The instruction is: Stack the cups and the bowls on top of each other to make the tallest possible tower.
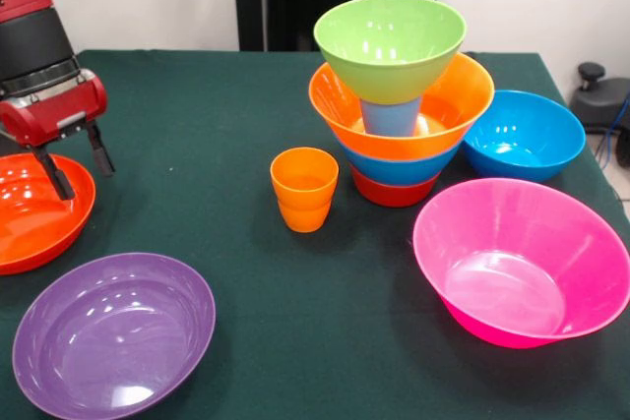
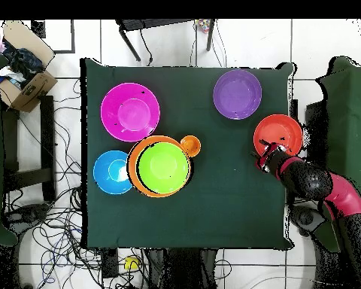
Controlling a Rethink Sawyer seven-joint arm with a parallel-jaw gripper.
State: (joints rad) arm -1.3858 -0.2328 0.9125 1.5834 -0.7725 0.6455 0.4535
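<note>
Currently, my end effector (image 1: 74,166): I am holding it over the far rim of the red-orange bowl (image 1: 30,218) at the left edge of the front view; the two black fingers are standing apart, open, gripping nothing, one tip reaching down inside the bowl.
My arm (image 2: 319,188): it is reaching in from the right side of the overhead view, red and black.
Tower (image 1: 399,95): it is standing toward the far middle of the tabletop (image 1: 246,302). A red bowl (image 1: 392,191) is sitting at the bottom, a blue bowl (image 1: 399,168) is nesting in it, an orange bowl (image 1: 340,105) is resting on that, a light blue cup (image 1: 390,117) is standing inside the orange bowl, and a lime green bowl (image 1: 390,46) is sitting on the cup.
Orange cup (image 1: 304,189): it is standing upright, just left of the tower and a little nearer, apart from it.
Second blue bowl (image 1: 524,135): it is sitting upright just right of the tower.
Pink bowl (image 1: 522,263): it is lying near and right, large, slightly tilted toward the camera.
Purple bowl (image 1: 113,333): it is sitting at the near left, just nearer than the red-orange bowl.
Surroundings: cables (image 2: 48,226) are trailing over the floor beside the tabletop, and a cardboard box (image 2: 25,71) is sitting at the overhead view's upper left.
</note>
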